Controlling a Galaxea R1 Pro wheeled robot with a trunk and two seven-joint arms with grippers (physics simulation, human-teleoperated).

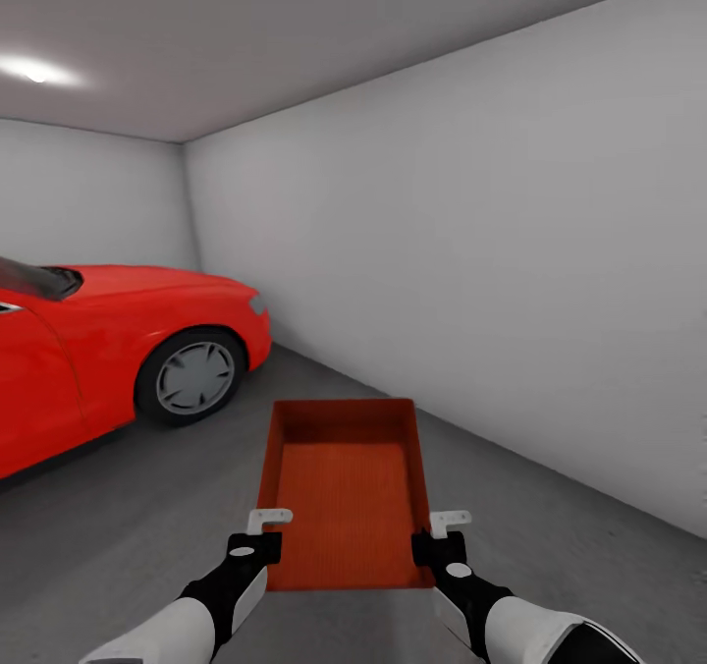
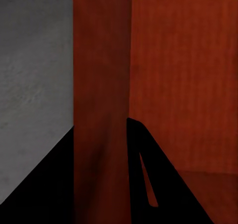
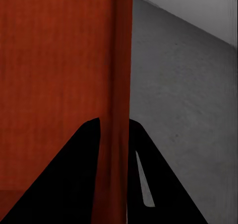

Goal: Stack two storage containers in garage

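I have 1 storage container (image 1: pixel 346 492) carried out in front of me in the garage, held level above the concrete floor (image 1: pixel 118 526), with the red car (image 1: pixel 108 350) off to my left and the white wall (image 1: pixel 511 271) on my right. The left gripper (image 1: pixel 263 534) is pinched onto the container's left wall near its near end, and the right gripper (image 1: pixel 444 536) is pinched onto the right wall the same way. In each wrist view I see 1 finger inside the bin and 1 outside, with the orange wall (image 2: pixel 101 105) sandwiched between them.

My worry is that both grips sit at the near end, so most of the bin hangs forward past them. I judge that a quick stop of the base or a fast descent could make the far end droop and the smooth walls slide through the fingers.

If I lower 1 arm faster than the other, the bin could twist and pop free of 1 side. Releasing too high would let it drop and skid.
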